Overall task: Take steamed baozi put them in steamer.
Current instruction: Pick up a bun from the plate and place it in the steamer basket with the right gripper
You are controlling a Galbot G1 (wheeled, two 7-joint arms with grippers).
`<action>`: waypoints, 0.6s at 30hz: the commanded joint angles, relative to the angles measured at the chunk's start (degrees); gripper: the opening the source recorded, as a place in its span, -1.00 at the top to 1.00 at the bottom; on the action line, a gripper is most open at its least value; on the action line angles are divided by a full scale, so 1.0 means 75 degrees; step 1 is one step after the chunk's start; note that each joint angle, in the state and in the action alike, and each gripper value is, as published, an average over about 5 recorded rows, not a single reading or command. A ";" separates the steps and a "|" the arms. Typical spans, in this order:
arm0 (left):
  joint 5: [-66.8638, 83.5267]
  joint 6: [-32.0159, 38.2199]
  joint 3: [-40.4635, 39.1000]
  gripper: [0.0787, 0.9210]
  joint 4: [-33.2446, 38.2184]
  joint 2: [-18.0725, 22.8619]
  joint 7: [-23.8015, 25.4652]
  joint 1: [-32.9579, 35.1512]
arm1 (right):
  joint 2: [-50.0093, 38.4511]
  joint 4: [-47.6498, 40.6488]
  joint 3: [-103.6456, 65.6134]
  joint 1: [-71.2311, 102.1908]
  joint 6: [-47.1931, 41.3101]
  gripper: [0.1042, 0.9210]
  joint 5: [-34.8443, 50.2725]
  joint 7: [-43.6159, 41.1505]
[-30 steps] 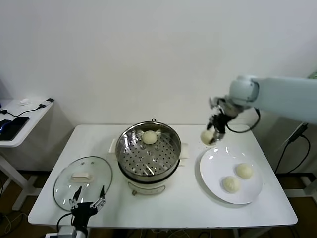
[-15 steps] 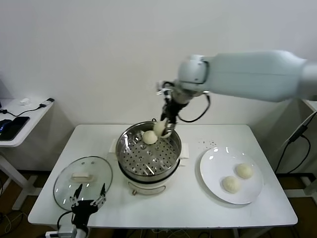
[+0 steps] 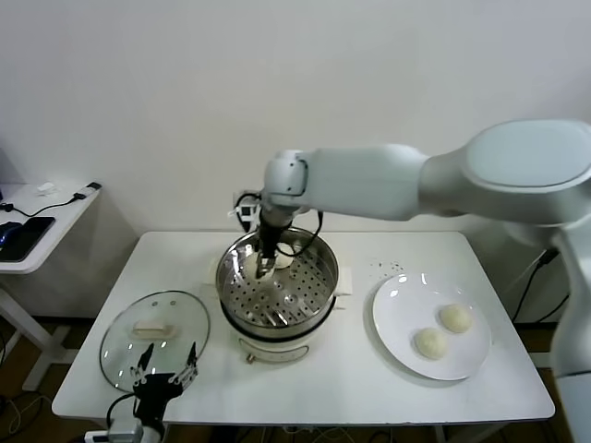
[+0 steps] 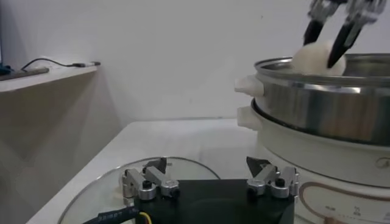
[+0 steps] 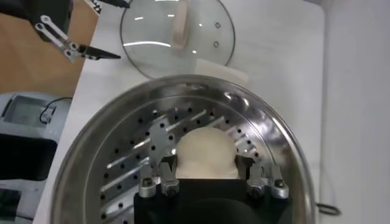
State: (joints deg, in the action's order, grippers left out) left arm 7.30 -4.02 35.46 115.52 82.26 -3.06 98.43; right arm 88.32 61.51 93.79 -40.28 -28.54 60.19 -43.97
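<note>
right gripper (image 5: 206, 176) reaches into steamer (image 3: 319, 273), clasping a baozi (image 5: 205, 152).

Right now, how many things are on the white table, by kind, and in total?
Flat white plate: 1
Round glass lid: 1
Shiny steel steamer basket: 1
Pale cream steamed buns: 4 (2 on plate, 2 in steamer, one held by right gripper)
Total: 7
</note>
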 commanded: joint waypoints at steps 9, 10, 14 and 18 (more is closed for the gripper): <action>-0.0001 0.0032 -0.0002 -0.77 0.0069 0.0013 -0.0008 0.0075 | 0.0680 -0.0928 -0.0211 0.0944 0.0008 -0.47 -0.0408 0.0136; -0.0003 0.0033 -0.0004 -0.77 0.0075 0.0016 -0.0008 0.0082 | 0.0640 -0.0889 -0.0211 0.0921 0.0019 -0.54 -0.0434 0.0123; -0.0012 0.0035 -0.0005 -0.77 0.0090 0.0025 -0.0008 0.0096 | 0.0295 -0.0502 -0.0194 0.0566 0.0130 -0.73 -0.0500 -0.0066; -0.0015 0.0033 -0.0011 -0.77 0.0126 0.0048 -0.0008 0.0108 | -0.0460 0.0209 -0.0033 -0.0231 0.0470 -0.76 -0.0588 -0.0542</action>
State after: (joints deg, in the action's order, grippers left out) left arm 7.25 -3.79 35.43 116.25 82.45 -3.10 99.16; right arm 90.19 58.26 92.87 -36.65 -27.33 56.79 -44.54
